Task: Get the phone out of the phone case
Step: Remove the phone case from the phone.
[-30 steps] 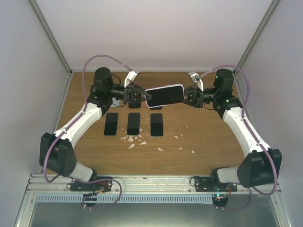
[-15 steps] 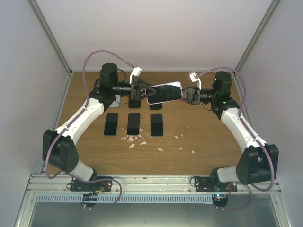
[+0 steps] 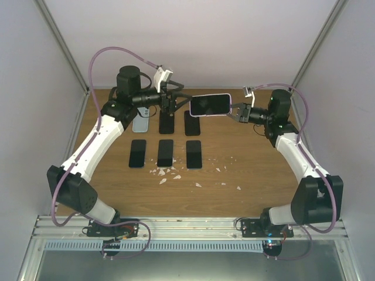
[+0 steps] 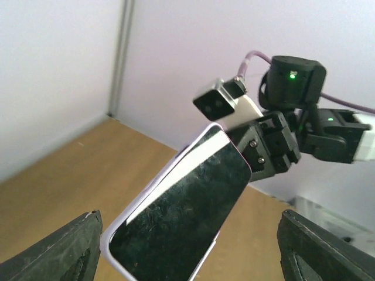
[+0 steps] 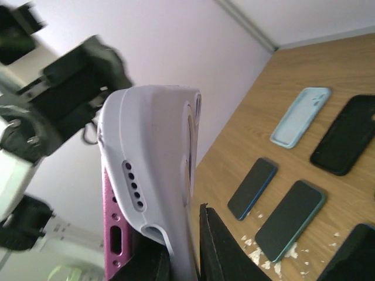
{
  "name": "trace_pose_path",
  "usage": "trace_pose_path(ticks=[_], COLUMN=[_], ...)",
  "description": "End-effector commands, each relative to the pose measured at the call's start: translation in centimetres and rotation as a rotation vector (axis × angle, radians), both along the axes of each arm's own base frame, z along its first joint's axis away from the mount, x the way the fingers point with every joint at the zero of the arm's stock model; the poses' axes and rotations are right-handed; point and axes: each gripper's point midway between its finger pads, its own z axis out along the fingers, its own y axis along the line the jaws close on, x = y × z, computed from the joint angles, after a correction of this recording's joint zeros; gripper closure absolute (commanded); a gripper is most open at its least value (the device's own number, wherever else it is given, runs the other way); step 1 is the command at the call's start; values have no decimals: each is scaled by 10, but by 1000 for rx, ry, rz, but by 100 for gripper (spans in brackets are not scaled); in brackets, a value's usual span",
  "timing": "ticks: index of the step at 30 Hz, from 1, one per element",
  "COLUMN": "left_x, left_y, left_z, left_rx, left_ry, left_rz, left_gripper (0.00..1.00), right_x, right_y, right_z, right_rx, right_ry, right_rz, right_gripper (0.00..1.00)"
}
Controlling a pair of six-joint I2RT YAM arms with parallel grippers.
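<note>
one dark-screened phone (image 3: 209, 105) in lilac case (image 5: 152, 158), case in clenched right pincer (image 3: 237, 111), left pincer (image 3: 177, 97) agape

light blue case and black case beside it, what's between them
Only bare tabletop between the light blue case and the black case, clearest in the right wrist view.

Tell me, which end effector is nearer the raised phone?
Right: the right end effector clamps one end of the phone; the left end effector gapes open at the other.
</note>
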Motion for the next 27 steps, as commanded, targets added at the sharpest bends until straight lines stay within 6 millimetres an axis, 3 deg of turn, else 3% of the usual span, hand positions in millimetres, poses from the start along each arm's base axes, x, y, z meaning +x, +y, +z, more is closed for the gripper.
trace_pose_path(ticks=[1, 6, 10, 15, 19, 27], left_x=[6, 5, -9, -20, -24, -29], left_y=[13, 9, -10, -46, -70, -102], left_z=[29, 36, 34, 19, 9, -7], left_rx=[102, 144, 150, 250, 369, 464], left_ry=[-251, -312, -351, -479, -688, -997], left_rz=[117, 167, 142, 124, 119, 39], left_gripper=[18, 18, 18, 18, 18, 22], right_x=[24, 41, 55, 56, 56, 50], right_y=[-13, -26, -37, -34, -32, -26], right_z=[13, 19, 4, -10, -17, -38], right_rx=[-6, -90, -146, -96, -43, 5], right_ry=[5, -48, 3, 129, 231, 369], right_rz=[-148, -289, -378, -376, -366, -354], right_gripper=[99, 100, 100, 100, 99, 100])
